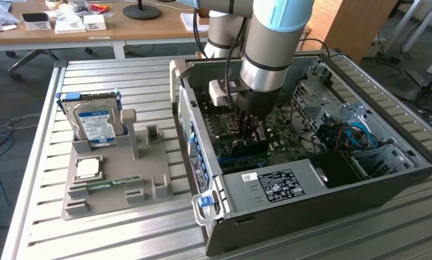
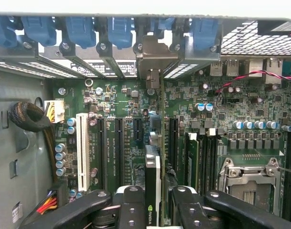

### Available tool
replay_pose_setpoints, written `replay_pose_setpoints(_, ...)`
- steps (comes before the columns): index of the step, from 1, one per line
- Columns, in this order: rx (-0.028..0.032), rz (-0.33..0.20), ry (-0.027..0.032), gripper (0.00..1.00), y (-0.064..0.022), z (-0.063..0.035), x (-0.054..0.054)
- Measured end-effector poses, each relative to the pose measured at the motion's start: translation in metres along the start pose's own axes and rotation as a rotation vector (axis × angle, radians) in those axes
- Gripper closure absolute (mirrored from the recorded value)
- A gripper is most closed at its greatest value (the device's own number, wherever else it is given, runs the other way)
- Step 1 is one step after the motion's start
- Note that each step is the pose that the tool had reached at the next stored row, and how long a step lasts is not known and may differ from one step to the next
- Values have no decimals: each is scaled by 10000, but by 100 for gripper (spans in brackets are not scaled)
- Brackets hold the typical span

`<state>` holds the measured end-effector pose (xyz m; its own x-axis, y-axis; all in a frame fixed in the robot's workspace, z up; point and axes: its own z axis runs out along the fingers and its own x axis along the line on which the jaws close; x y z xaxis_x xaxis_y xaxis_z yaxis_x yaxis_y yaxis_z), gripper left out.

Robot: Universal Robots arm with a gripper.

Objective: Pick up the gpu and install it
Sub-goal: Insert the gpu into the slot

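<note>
Gripper down inside the open computer case, fingers narrowed and clamped on the gpu. Card held edge-on and upright between the two pads, silvery bracket at its far end, up against the row of blue slot clips. Beyond the fingertips, the motherboard with its black expansion slots either side of the card. Whether the card's edge sits in a slot cannot be told. In the exterior view, a hard drive stands in the grey holder, well apart from the fingers.
</note>
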<state>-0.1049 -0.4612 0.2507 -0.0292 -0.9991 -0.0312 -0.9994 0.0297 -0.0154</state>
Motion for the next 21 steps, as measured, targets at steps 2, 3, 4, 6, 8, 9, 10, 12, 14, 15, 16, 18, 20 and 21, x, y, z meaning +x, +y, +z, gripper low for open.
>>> replay_pose_setpoints(2, -1, -1, 1, 74, 2, 0, 1)
replay_pose_setpoints(3, -2, 0, 1, 74, 2, 0, 1)
replay_pose_setpoints(4, -1, 1, 1, 74, 3, 1, 1)
replay_pose_setpoints(6, -2, 3, 3, 74, 5, 2, 1)
replay_pose_setpoints(8, -2, 7, 2, 74, 7, 6, 1)
replay_pose_setpoints(9, 0, 8, -4, 74, 8, 10, 1)
replay_pose_setpoints(10, 1, 10, -5, 74, 8, 11, 1)
replay_pose_setpoints(12, 0, 11, -2, 74, 8, 11, 1)
replay_pose_setpoints(14, 0, 11, 0, 74, 9, 10, 1)
replay_pose_setpoints(15, 0, 11, 1, 74, 9, 10, 1)
replay_pose_setpoints(16, 0, 11, 0, 74, 9, 10, 1)
replay_pose_setpoints(18, -1, 12, 2, 74, 9, 10, 1)
replay_pose_setpoints(20, -3, 11, 6, 74, 10, 13, 2)
replay_pose_setpoints(21, -3, 11, 5, 74, 11, 15, 2)
